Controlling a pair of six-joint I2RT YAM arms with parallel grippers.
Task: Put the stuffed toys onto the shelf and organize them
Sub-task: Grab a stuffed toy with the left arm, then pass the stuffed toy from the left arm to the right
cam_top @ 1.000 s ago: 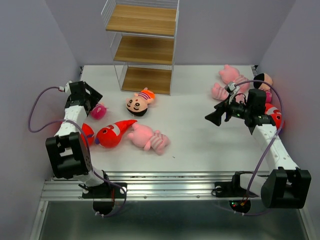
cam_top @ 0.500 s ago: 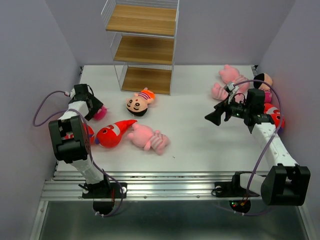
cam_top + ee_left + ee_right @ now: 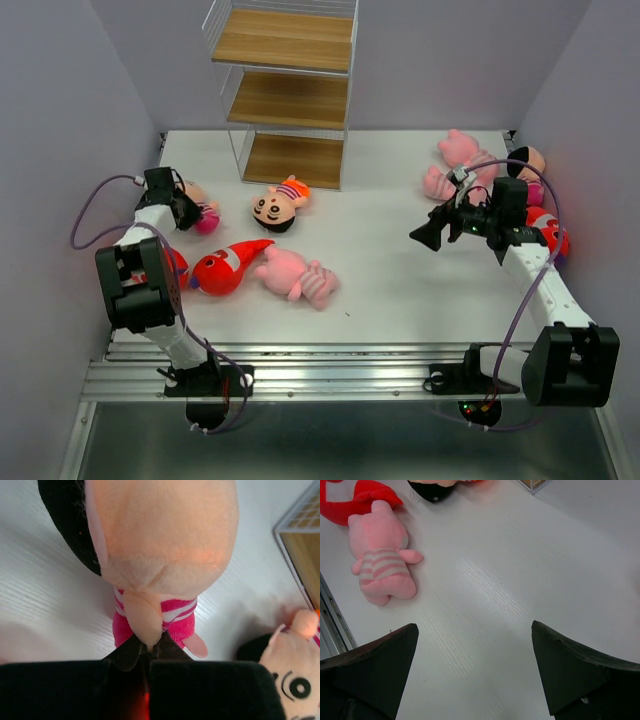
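Observation:
At the table's far left lies a dark-haired doll [image 3: 204, 214] in pink stripes, and my left gripper [image 3: 183, 208] is shut on one of its peach limbs [image 3: 145, 625]; the doll's head [image 3: 165, 530] fills the left wrist view. My right gripper [image 3: 428, 232] hangs open over bare table at the right, nothing between its fingers [image 3: 475, 630]. The shelf [image 3: 290, 90] stands at the back, its three boards bare. On the table lie another doll [image 3: 278, 205], a red shark [image 3: 225, 267] and a pink striped animal [image 3: 295, 275].
A second shark [image 3: 176, 266] lies partly under the left arm. At the back right cluster two pink animals [image 3: 458, 150] [image 3: 440, 183], a doll [image 3: 530, 160] and a shark [image 3: 549, 232] behind the right arm. Walls close in on both sides.
My left gripper swung in on the far-left doll and closed on its limb; the doll's head now shows beside the gripper. The right arm has stayed still.

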